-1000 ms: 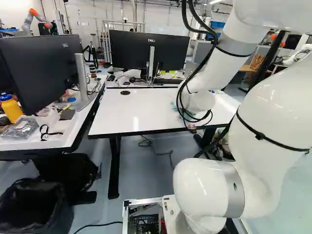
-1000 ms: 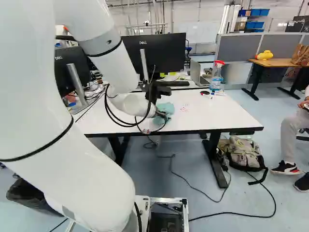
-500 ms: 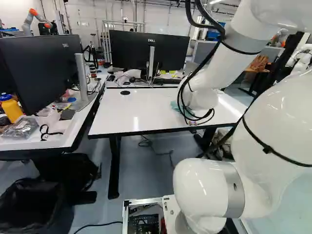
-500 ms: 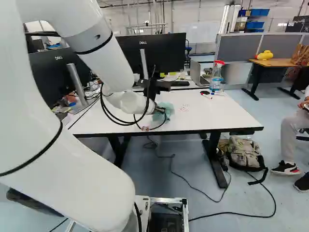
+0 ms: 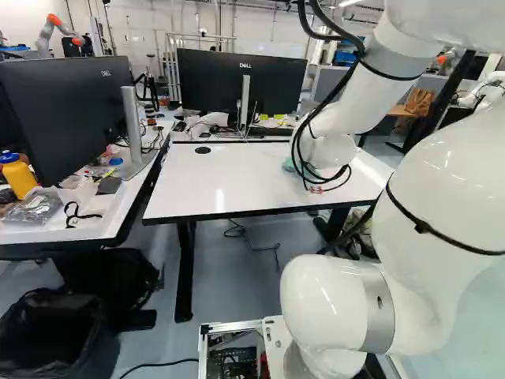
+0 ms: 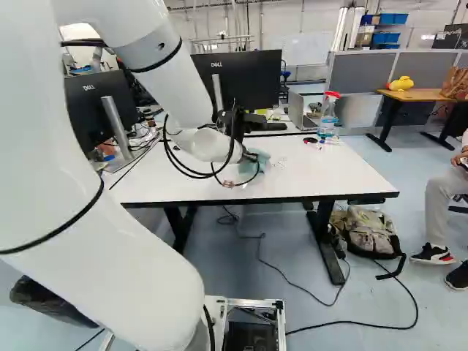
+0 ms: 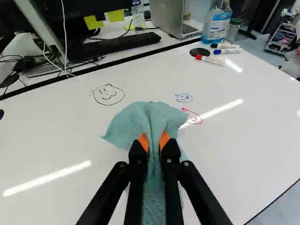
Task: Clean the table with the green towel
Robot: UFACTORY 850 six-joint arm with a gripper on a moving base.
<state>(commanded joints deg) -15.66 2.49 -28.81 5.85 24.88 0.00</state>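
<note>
Gripper pinches green towel mid-bunch, cloth fanned ahead on tabletop, prob. for wider wipe of red doodle beside it; markers & spray bottle nr far edge, prob. outta its way.

There are one green towel on one white counter, three small drawings near that towel, three capped markers farther from it, and, beyond it as well, one spray bottle with a red head, one black keyboard and one open laptop.
</note>
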